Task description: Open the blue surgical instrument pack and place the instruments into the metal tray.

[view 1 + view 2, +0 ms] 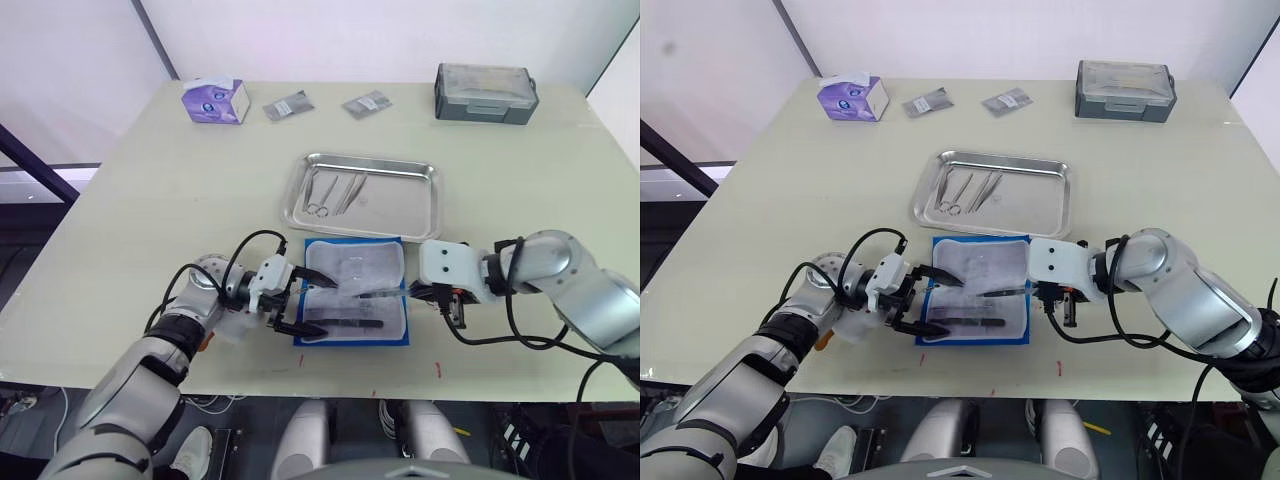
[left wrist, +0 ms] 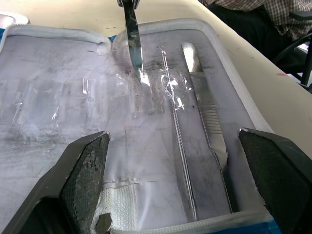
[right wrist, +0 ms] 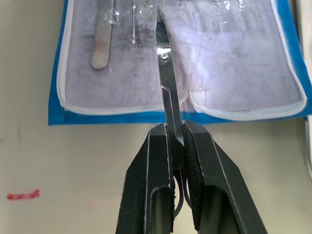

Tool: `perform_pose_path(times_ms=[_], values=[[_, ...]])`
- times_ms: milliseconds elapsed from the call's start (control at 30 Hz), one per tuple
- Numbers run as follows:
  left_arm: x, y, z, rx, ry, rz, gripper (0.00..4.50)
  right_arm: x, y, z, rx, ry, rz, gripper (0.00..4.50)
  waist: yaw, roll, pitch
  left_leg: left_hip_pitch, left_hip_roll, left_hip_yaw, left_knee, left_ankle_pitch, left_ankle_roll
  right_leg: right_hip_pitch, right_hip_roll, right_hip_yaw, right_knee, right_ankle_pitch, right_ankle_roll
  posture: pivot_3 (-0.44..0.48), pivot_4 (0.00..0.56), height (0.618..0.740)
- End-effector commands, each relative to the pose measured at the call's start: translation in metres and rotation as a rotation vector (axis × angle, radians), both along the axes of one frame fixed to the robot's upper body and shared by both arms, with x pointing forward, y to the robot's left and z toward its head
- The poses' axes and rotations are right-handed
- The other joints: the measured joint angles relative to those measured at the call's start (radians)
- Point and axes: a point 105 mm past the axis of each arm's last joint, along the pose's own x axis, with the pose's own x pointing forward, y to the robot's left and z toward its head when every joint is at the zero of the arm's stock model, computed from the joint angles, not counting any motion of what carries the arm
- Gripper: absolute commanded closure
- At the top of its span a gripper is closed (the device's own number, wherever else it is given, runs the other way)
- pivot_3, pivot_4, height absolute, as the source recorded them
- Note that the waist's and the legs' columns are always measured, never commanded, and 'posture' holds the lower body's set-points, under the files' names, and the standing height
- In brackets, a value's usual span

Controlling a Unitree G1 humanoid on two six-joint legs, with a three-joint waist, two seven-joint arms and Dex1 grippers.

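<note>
No writing can be read on the open blue pack (image 1: 352, 292); right fingers (image 3: 197, 161) pinch scissors (image 3: 166, 83) over it. Left fingers (image 2: 87, 165) are spread wide over it.

Open claw (image 2: 173, 187) over instruments (image 2: 195, 122)

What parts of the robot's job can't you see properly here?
- Scissors: ring handles hidden between the right gripper's fingers, right wrist view.
- Instruments in the tray: too small to count, head views.
- Pack: left side blurred by plastic glare, left wrist view.
</note>
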Motion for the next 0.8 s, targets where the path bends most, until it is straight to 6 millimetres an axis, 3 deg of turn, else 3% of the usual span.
perform_pose_path(times_ms=[33,267,400,567,800], values=[[-0.019,0.002,-0.030,0.075,0.126,-0.049,0.00,0.001,-0.005,0.020,0.044,-0.093,0.034,4.47,-0.001,0.001,0.000,0.000,0.000,0.000,0.000,0.000,0.000,0.000,0.000,0.000,0.000,0.000,0.000,0.000,0.150,0.738],[-0.019,0.001,-0.030,0.075,0.125,-0.048,0.00,-0.001,-0.023,0.017,0.044,-0.091,0.008,4.47,0.000,0.002,-0.001,0.001,0.000,0.000,0.000,0.000,0.000,0.001,0.000,0.000,0.000,0.000,0.000,0.000,0.150,0.738],[-0.018,0.001,-0.030,0.073,0.124,-0.049,0.00,0.005,-0.029,0.024,0.129,-0.108,-0.066,4.47,0.001,0.002,-0.001,0.001,0.000,0.000,0.000,0.000,0.000,0.001,0.000,0.000,0.000,0.000,0.000,0.000,0.150,0.738],[-0.018,-0.001,-0.029,0.070,0.124,-0.050,0.00,0.020,-0.033,0.034,0.310,-0.124,-0.241,4.47,0.001,0.004,-0.003,0.001,0.000,0.000,0.000,0.000,0.000,0.001,0.000,0.000,0.000,0.000,0.000,0.000,0.150,0.738],[-0.017,-0.001,-0.029,0.069,0.124,-0.049,0.00,0.053,-0.023,0.036,0.515,-0.151,-0.516,4.47,0.000,0.005,-0.004,0.001,0.000,0.001,0.000,0.000,0.000,0.001,0.000,0.001,0.000,0.000,0.000,0.000,0.150,0.738]])
